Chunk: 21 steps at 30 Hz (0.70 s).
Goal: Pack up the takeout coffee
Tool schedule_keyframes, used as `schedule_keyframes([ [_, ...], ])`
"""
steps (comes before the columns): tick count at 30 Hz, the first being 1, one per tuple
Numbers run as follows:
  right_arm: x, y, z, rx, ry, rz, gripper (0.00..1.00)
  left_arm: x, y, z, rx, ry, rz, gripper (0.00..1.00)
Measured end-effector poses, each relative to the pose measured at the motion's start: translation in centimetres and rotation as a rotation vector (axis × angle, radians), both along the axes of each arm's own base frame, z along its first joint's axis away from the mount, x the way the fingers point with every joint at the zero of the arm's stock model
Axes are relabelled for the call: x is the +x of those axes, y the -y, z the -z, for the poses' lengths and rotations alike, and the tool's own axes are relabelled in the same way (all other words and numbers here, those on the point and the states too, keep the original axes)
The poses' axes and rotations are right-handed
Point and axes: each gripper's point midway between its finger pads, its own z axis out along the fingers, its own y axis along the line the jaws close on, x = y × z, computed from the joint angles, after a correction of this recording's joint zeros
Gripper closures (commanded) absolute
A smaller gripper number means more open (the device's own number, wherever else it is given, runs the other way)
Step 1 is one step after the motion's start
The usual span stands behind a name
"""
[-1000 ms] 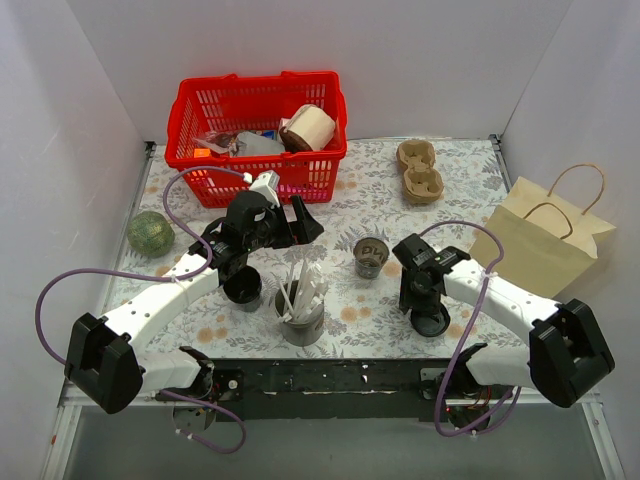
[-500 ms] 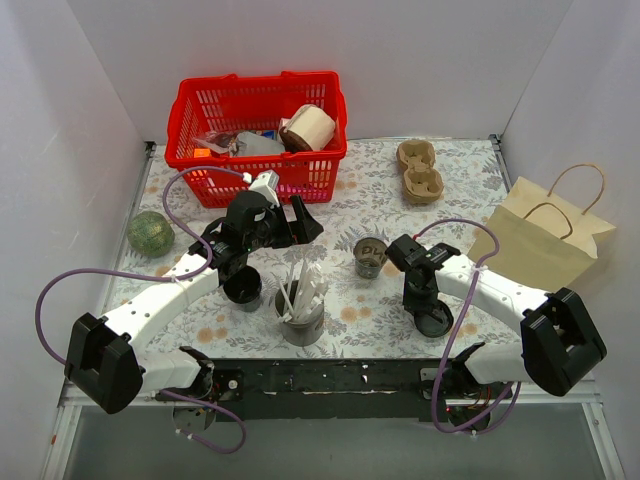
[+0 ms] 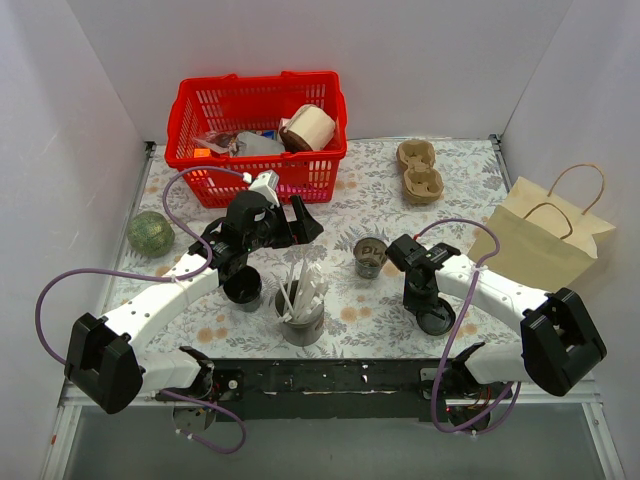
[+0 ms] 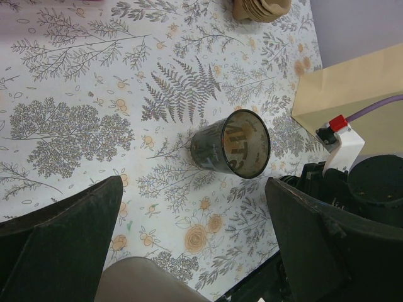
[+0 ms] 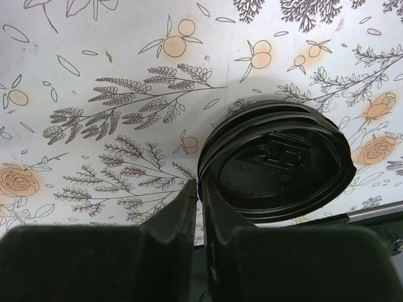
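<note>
The takeout coffee cup [image 3: 370, 257] stands upright near the middle of the bench [image 3: 470, 180]. The left tool [image 3: 305, 220] hangs wide open just to its left. The right tool [image 5: 199, 189] is pinched narrow on the rim of a loose black lid [image 5: 277, 163] by the front edge.

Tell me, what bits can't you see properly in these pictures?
- Takeout coffee: right wrist view, only a black lid shows, not the cup.
- Right gripper: whether it pinches the lid's rim; its own fingers hide the spot.
- Open black cup: top view, the left arm covers part.
- Red basket: top view, contents jumbled, too small.
- Paper bag: left wrist view, cut off by the edge.
</note>
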Motion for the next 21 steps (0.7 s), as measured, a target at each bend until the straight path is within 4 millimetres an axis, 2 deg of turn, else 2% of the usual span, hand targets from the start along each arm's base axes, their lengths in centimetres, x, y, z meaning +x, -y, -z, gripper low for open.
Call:
schedule_keyframes([
  [11,-0.05,0.05,0.20,-0.007,-0.007,0.004,0.81,-0.02,-0.01,-0.06,-0.001,0.001,0.000,0.02],
  [17,-0.05,0.12,0.37,-0.014,-0.011,0.013,0.90,-0.02,-0.01,-0.06,-0.001,0.001,0.000,0.02],
  [19,-0.04,0.12,0.37,-0.014,-0.009,0.016,0.99,-0.02,-0.01,-0.06,-0.001,0.001,0.000,0.02],
  [21,-0.02,0.13,0.36,-0.014,-0.008,0.020,0.99,-0.02,-0.01,-0.06,-0.001,0.001,0.000,0.02],
])
